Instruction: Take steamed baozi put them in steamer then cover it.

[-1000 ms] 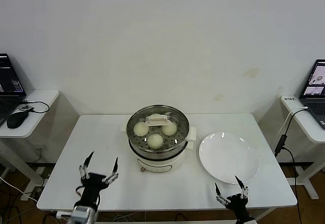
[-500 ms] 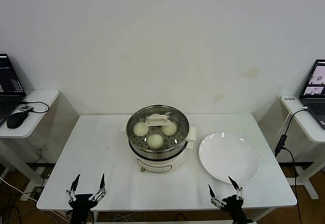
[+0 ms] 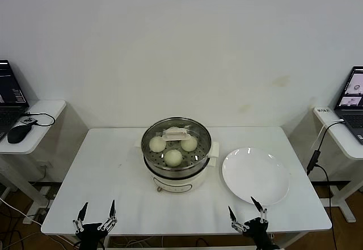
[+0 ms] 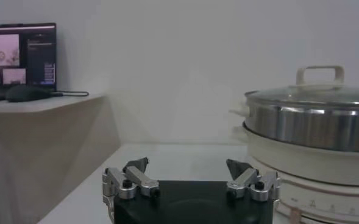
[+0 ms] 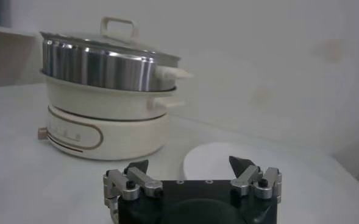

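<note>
Steamer [image 3: 176, 159] at table [image 3: 113, 165] centre, cover [image 3: 176, 135] seated on it, steamed baozi [image 3: 173, 157] visible inside through the glass. White plate [image 3: 255, 176] lies just right of the steamer. Left gripper [image 3: 96, 217] and right gripper [image 3: 246, 215] hang well in front of the steamer at the table's near edge, jaws spread, holding nothing.

A white table [image 3: 113, 165] stands against the pale wall. On its middle sits the steamer [image 3: 177, 170], closed with the cover [image 3: 176, 132]. Just beside the steamer, on the robot's right side, an empty white plate [image 3: 255, 176] lies flat.
</note>
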